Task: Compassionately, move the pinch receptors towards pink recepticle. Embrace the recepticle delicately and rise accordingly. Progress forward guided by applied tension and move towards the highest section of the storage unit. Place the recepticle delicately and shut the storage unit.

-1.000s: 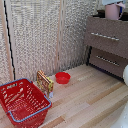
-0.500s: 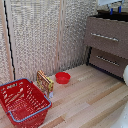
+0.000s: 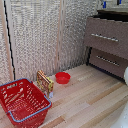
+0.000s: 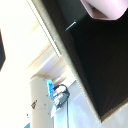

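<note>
Noted red wire basket (image 3: 22, 102) on the wooden floor, well below the pincer. Carton (image 3: 45, 83) just beside the basket, red bowl (image 3: 62, 77) near. Dark dresser (image 3: 107, 37) stood under the pincer (image 3: 104, 4), only a blue tip seen. Pincer was open. Pink mug (image 4: 105, 7) blurred, close by the pincer, over the dresser's dark inside.

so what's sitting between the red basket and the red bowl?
A small yellow-brown box stands between the red basket and the red bowl, seen in the exterior view.
</note>
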Tool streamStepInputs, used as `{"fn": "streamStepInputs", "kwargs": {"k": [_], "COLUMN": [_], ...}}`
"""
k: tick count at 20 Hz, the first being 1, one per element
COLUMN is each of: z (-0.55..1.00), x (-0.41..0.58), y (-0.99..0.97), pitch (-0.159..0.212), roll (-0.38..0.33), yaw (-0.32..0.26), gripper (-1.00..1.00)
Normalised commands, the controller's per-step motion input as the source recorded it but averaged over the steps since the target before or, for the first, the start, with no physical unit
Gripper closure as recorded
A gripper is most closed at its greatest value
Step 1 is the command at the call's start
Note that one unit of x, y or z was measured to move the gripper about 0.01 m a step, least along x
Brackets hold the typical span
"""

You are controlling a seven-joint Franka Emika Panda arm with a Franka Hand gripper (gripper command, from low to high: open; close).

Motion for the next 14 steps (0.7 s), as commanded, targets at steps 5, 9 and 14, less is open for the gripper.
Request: {"fn": "streamStepInputs", "kwargs": {"k": [5,9,14], "z": [-0.06,-0.14,-0.16], "x": [-0.02,-0.001,-0.173], "y": [0.24,0.2,0.15], "pitch": [-0.012,-0.032,-0.004], "roll": [-0.324,-0.375,-0.375], "yaw": [0.091,0.064,0.066], "gripper": [-1.0,-1.0,-1.0]}}
